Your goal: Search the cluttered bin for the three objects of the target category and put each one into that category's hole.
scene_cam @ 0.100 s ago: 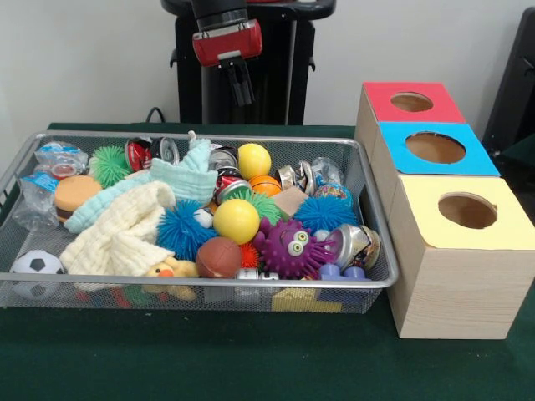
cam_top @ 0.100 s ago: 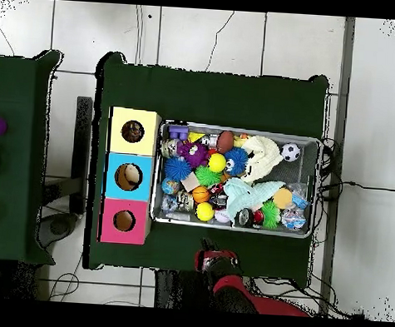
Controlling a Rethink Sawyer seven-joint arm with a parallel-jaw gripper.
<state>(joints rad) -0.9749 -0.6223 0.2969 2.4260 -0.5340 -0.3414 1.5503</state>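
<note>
The wire-mesh bin point(scene_cam @ 0.100 s ago: 372, 180), heaped with balls, spiky rubber toys, crushed cans and cloths, sits on the green table just beside the row of three wooden boxes point(scene_cam @ 0.100 s ago: 435, 150) with red, blue and yellow tops, each with a round hole. The red-and-black gripper point(scene_cam @ 0.100 s ago: 242, 90) hangs above the bin's far rim, its narrow fingers pressed together, holding nothing.

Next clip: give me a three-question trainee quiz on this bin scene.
1. True or false: the end effector is touching the toys inside the wire mesh bin.
2. Which top colour has the wooden hole box nearest the front-view camera: A red, B blue, C yellow?
3. Fill in: the purple spiky toy with eyes lies at the bin end nearer the ____.

Key: 1 false; 2 C; 3 boxes.
</note>
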